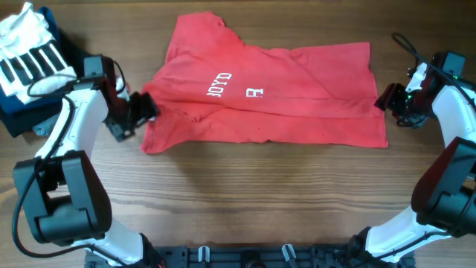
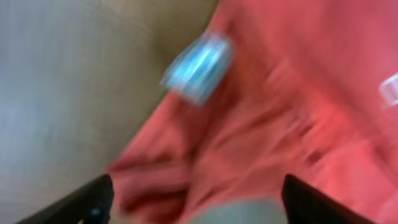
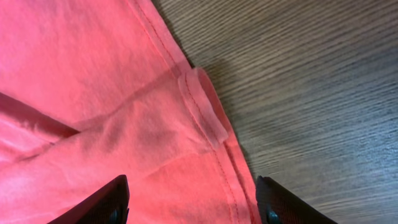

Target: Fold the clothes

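Red T-shirt (image 1: 275, 93) lies partly folded on wood-grain table (image 1: 245, 201); left claw (image 1: 147, 112) and right claw (image 1: 382, 100) spread.

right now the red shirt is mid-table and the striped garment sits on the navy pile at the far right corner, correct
No: the striped garment sits on the navy pile at the far left corner, as the overhead view shows; the red shirt is mid-table.

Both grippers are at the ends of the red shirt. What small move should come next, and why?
Probably close the left gripper on the shirt's near left corner. The left gripper and right gripper stand open at the ends of the red T-shirt, gripping nothing; it seems folded over once, so fresh edges must be reached.
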Controlling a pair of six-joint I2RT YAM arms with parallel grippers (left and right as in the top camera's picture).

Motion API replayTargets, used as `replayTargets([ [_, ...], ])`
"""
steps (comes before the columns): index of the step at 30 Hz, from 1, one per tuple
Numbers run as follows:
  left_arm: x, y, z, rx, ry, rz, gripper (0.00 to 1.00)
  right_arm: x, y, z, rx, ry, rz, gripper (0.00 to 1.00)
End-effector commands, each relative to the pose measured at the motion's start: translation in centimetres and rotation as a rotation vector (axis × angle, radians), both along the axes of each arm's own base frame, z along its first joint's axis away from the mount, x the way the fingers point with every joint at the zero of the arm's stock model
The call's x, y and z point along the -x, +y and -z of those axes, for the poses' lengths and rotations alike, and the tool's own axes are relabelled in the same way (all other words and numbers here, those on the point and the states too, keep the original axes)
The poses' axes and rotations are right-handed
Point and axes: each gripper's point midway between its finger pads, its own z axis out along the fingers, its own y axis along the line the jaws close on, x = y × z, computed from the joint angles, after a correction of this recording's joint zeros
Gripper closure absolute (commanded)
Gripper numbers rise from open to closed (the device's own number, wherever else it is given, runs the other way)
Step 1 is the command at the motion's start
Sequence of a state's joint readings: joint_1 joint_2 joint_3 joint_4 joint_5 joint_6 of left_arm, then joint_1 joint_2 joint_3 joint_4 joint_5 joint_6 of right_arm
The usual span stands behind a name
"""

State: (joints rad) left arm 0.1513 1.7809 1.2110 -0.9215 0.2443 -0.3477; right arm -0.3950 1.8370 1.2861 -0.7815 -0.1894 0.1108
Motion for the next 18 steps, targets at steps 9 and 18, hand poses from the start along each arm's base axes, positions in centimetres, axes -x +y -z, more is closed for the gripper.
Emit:
replayTargets([
  [9, 4.5, -0.1, 1.1, -0.006, 0.166, 0.069, 0.63, 0.2, 0.1, 0.7, 0.002, 0.024, -0.006, 0.35],
  [18, 5.7, -1.1, 4.1, 0.037, 0.149, 0.071, 0.47, 0.2, 0.2, 0.7, -0.002, 0.023, -0.007, 0.35],
])
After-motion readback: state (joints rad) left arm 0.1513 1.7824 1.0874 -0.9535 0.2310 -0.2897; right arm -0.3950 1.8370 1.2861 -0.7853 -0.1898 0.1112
